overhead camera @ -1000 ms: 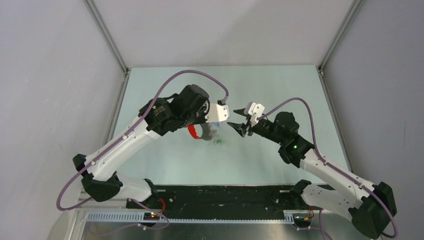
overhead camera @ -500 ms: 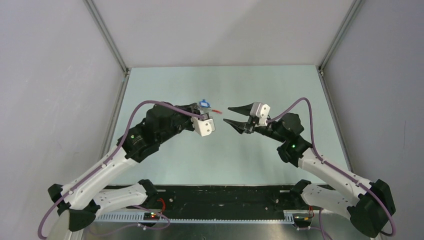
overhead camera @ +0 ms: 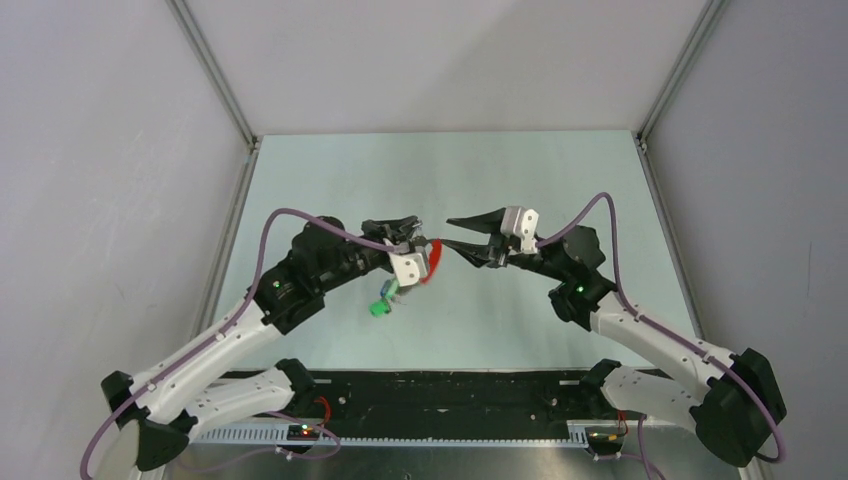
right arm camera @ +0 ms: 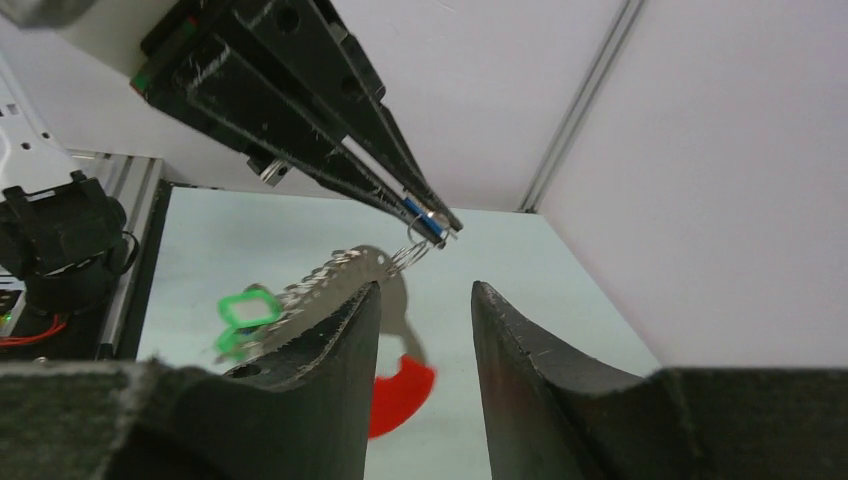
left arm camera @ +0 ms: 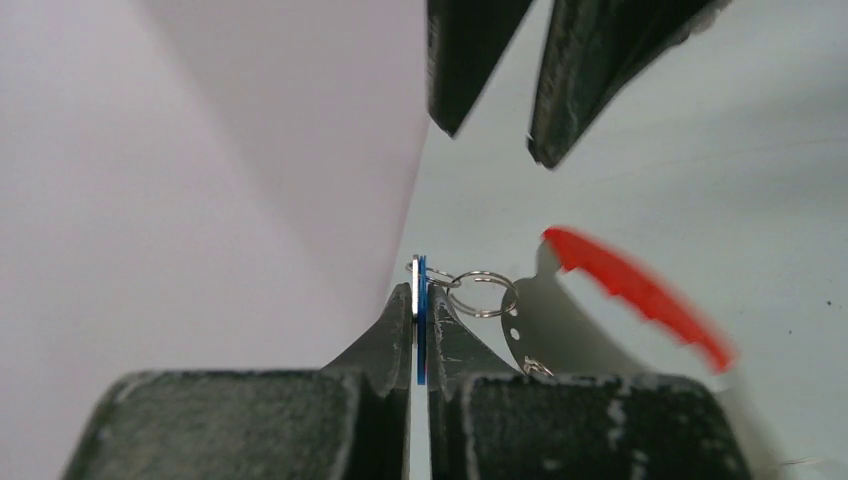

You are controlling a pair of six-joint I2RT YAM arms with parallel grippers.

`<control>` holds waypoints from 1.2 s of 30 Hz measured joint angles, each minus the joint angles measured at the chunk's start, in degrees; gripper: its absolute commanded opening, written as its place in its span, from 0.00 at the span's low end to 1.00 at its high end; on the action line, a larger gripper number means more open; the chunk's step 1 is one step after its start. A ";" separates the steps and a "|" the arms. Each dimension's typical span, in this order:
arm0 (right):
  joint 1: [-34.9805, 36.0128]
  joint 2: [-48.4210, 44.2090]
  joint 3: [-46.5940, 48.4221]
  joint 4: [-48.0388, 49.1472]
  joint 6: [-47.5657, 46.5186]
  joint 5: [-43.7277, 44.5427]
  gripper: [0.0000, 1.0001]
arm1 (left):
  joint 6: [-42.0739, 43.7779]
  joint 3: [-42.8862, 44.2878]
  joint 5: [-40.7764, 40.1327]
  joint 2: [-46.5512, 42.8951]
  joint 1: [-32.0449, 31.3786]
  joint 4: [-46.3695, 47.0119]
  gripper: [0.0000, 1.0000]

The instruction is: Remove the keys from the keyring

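Top external view, reading from the left: the left arm reaches in over the pale green table (overhead camera: 330, 170). The left gripper (overhead camera: 414, 229) is held above the table near its middle, jaws clenched. The left wrist view shows what they clench: a blue tag (left arm camera: 420, 312), pinched edge-on between the two pads with a sliver of silver metal against it. From that tag the keyring (left arm camera: 483, 295) hangs clear of the table (a thin wire ring, linked to a smaller one at the tag). A grey strap (left arm camera: 555, 325) and a curved red loop (left arm camera: 640, 292) trail off the ring to its right. In the right wrist view the keys (right arm camera: 325, 275) dangle from the ring in a silver cluster, with a green tag (right arm camera: 245, 306) furthest left. Further right, the right gripper (overhead camera: 449, 232) points at the left one, nearly tip to tip and just beside the bunch. Its jaws stand apart with nothing between them. Whether a finger brushes the keys I cannot tell.
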 measured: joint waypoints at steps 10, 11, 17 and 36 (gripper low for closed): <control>1.22 1.97 0.07 0.24 0.37 -0.55 0.41 | -0.46 -0.79 1.20 -3.17 0.04 2.51 0.00; 1.36 2.40 0.24 0.24 0.37 -0.55 0.40 | -0.44 -0.94 1.22 -3.17 0.04 2.51 0.00; 2.47 5.62 1.92 0.26 0.39 -0.50 0.39 | -0.02 -1.73 2.29 -3.50 0.09 2.54 0.00; 5.35 10.36 5.03 2.84 -0.39 -4.13 0.29 | 0.98 -2.64 3.87 -5.70 0.15 2.67 0.00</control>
